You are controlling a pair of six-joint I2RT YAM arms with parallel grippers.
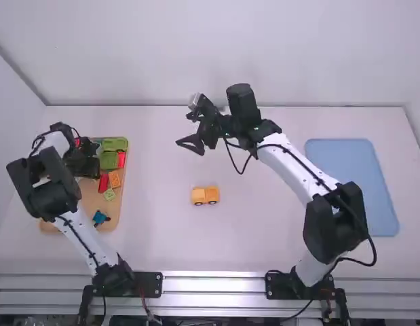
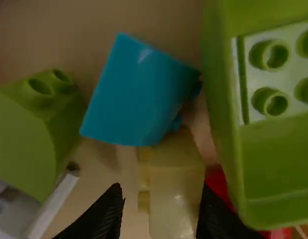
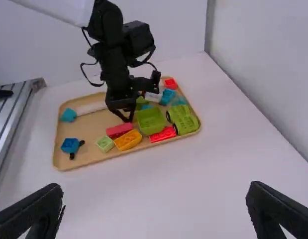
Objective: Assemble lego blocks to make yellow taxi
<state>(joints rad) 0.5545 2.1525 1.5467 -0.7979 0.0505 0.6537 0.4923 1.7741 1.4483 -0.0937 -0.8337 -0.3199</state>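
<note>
The yellow car [image 1: 205,195] sits on the table [image 1: 250,238]. Near nine o'clock from it, the left tool [image 1: 87,163] is open around a yellow block [image 2: 176,184]; near twelve, the right tool [image 1: 184,129] is open too.

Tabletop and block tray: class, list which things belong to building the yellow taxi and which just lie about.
Likely for the job:
yellow-orange block assembly
pale yellow block

Seemingly just lying about:
light-blue tray
red brick
blue block
</note>
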